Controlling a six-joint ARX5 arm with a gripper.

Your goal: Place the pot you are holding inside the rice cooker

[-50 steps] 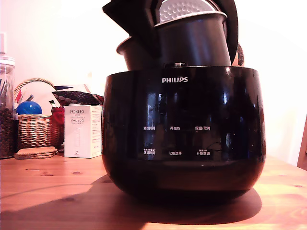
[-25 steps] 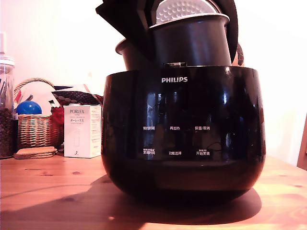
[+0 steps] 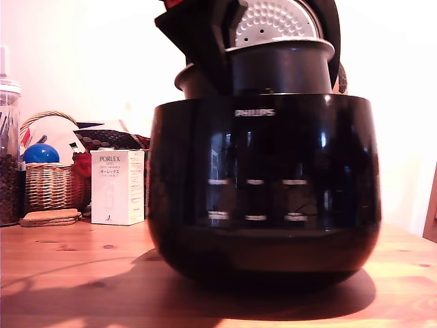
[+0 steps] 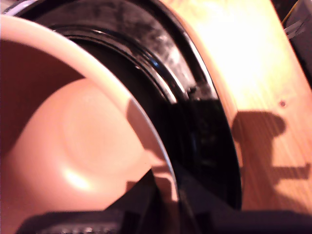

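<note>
The pot [image 3: 281, 67] sits upright, mouth up, half inside the rice cooker [image 3: 263, 184], fingers [image 4: 163, 187] pinching its rim.

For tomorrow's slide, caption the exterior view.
Gripper lowers the pot into the open rice cooker on a wooden table.

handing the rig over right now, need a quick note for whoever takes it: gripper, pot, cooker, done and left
Gripper: dark arm block on the pot's rim at the exterior view's left; fingers visible, pinching the rim.
Pot: upright, partly sunk into the rice cooker, upper wall and rim above the opening.
Cooker: on the wooden table, lid open behind.
Done: pot is over the opening and partly in.
Left: lower fully, release, withdraw.
</note>
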